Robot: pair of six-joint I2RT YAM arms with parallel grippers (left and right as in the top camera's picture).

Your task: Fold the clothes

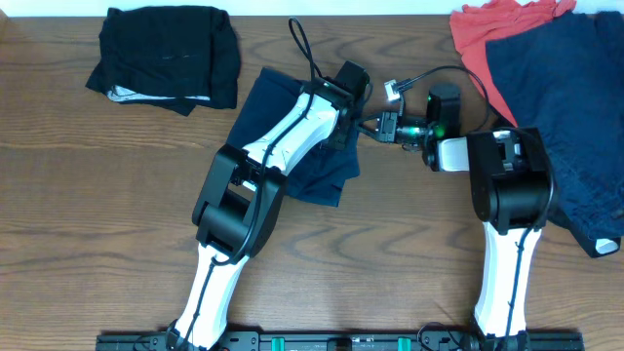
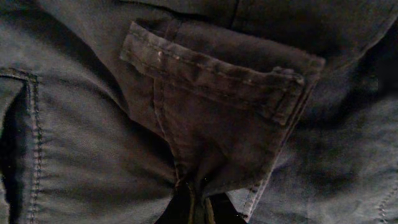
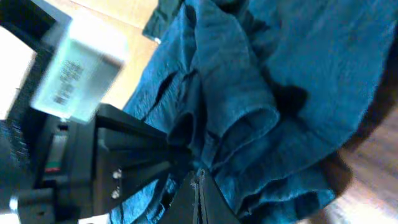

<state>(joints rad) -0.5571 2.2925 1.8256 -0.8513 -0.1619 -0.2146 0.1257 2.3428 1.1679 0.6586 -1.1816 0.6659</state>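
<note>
Though half hidden under the left arm [image 1: 283, 146], navy trousers [image 1: 327, 180].

Brown wood-grain table [image 1: 88, 224], dark grain swirls; black rail [image 1: 322, 341] along near edge, green patches.

Open tabletop [image 1: 390, 263] in front; black garment [image 1: 166, 49] back left, navy pile [image 1: 575, 88] right.

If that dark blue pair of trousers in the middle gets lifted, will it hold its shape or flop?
Probably flops: the navy trousers bunch into loose folds. The stitched pocket flap looks thicker, so the cloth is likely a bit heavy and not slippery.
</note>
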